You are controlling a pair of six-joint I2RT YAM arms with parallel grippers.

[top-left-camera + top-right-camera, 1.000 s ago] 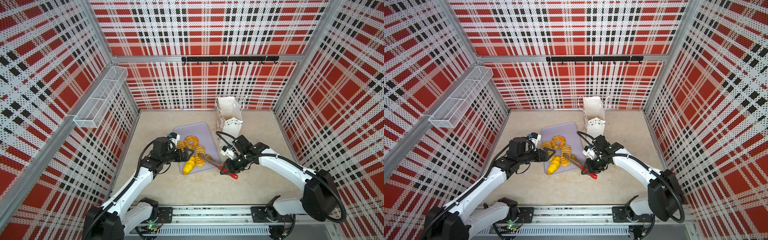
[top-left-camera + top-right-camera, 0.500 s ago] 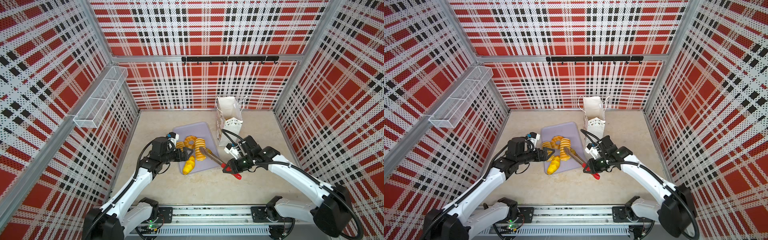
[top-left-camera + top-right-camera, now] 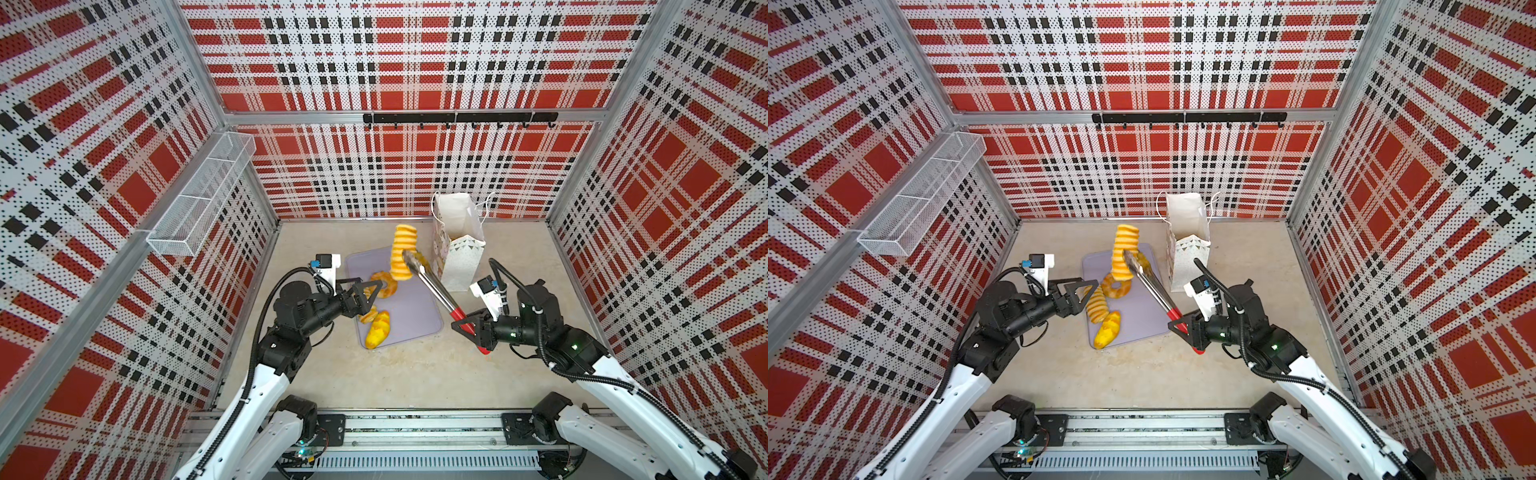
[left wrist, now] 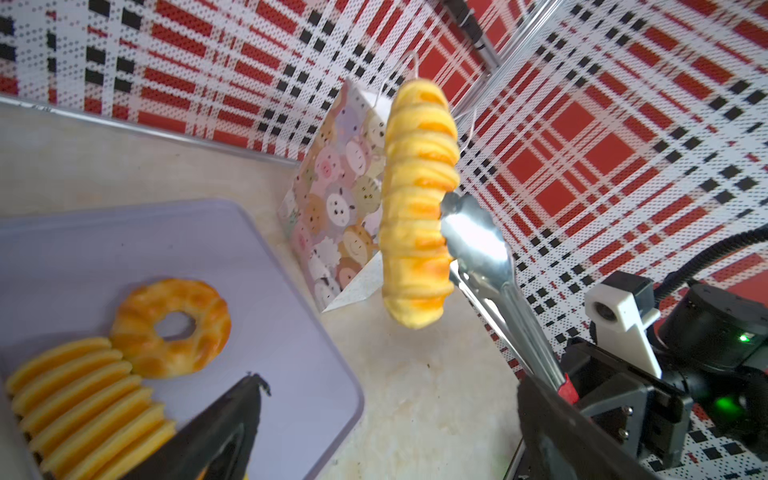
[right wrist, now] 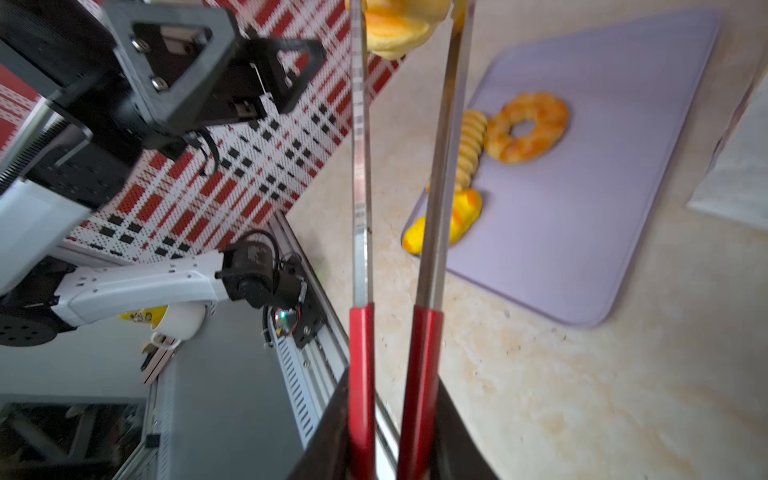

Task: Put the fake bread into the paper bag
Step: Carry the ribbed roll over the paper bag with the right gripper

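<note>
My right gripper (image 3: 467, 332) (image 5: 390, 386) is shut on the red handles of the metal tongs (image 3: 432, 286) (image 3: 1152, 286). The tong tips pinch a ribbed fake bread loaf (image 3: 402, 251) (image 4: 417, 208), which hangs upright in the air just left of the paper bag (image 3: 459, 245) (image 4: 340, 199). The bag stands upright with its mouth open. On the lavender tray (image 3: 411, 316) lie a ring doughnut (image 3: 1116, 286) (image 4: 203, 328), another ribbed loaf (image 3: 1096, 305) and a yellow bun (image 3: 377, 330). My left gripper (image 3: 372, 297) (image 4: 390, 386) hovers open and empty over the tray's left edge.
A white wire basket (image 3: 199, 199) is mounted on the left wall and a black hook rail (image 3: 457, 118) on the back wall. Plaid walls enclose three sides. The arms' base rail (image 3: 415, 432) runs along the front edge.
The right arm has raised the tongs with the ribbed loaf off the tray, up and back toward the bag. The left arm has risen too.
</note>
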